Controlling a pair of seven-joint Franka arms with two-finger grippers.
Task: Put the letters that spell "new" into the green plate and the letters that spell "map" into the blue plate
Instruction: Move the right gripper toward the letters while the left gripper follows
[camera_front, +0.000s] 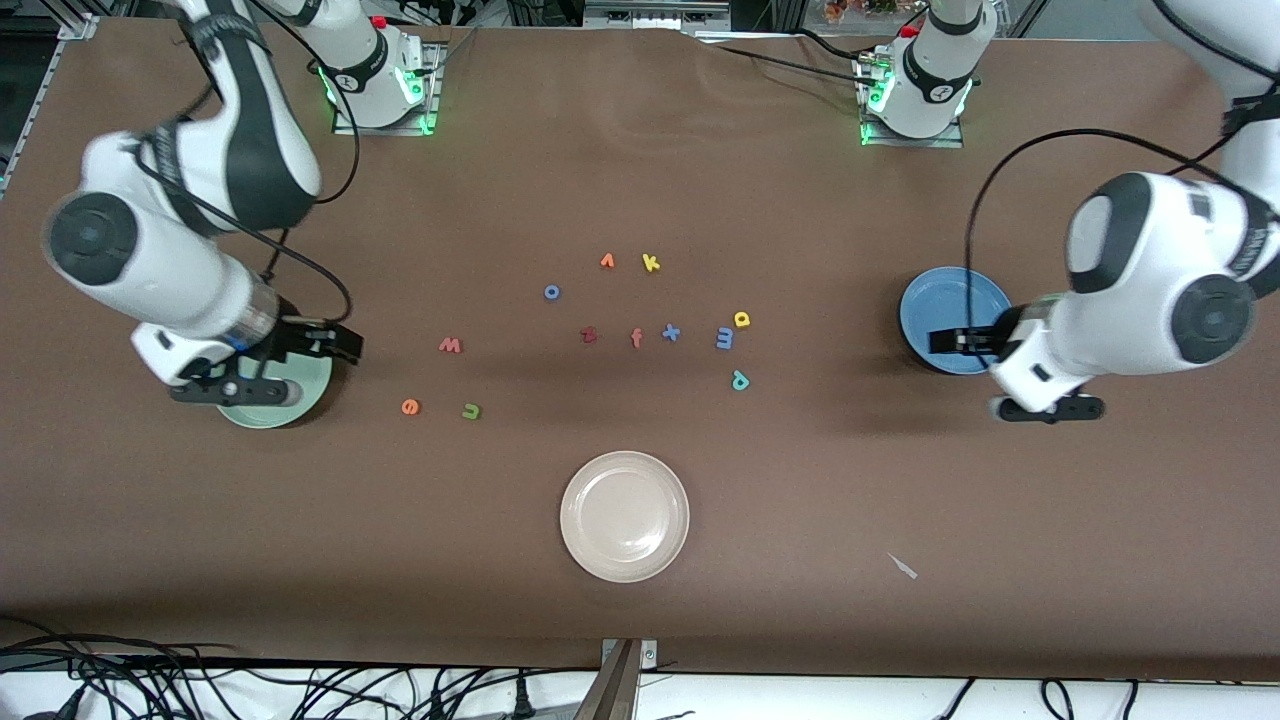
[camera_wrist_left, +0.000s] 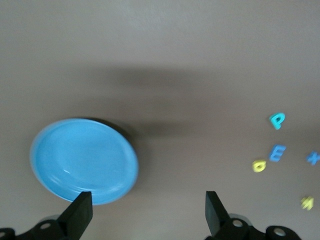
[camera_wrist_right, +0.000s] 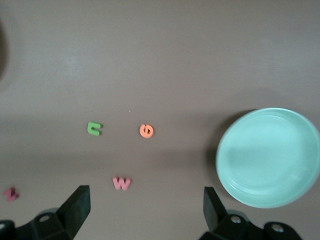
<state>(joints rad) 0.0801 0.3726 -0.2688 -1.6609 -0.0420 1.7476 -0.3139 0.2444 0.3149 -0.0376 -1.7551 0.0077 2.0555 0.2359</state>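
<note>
we judge green "n" light, stiff, tiny: pinch its flat sides | right gripper wide, empty, over green plate edge | left gripper wide, empty, beside blue plate

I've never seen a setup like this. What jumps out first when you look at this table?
Probably the scatter of tiny coloured letters mid-table, ringed by three plates: the green plate at the right arm's end, the blue plate at the left arm's end, a cream plate nearest the front camera. The right gripper and left gripper each hover over their plate, fingers open and empty.
</note>
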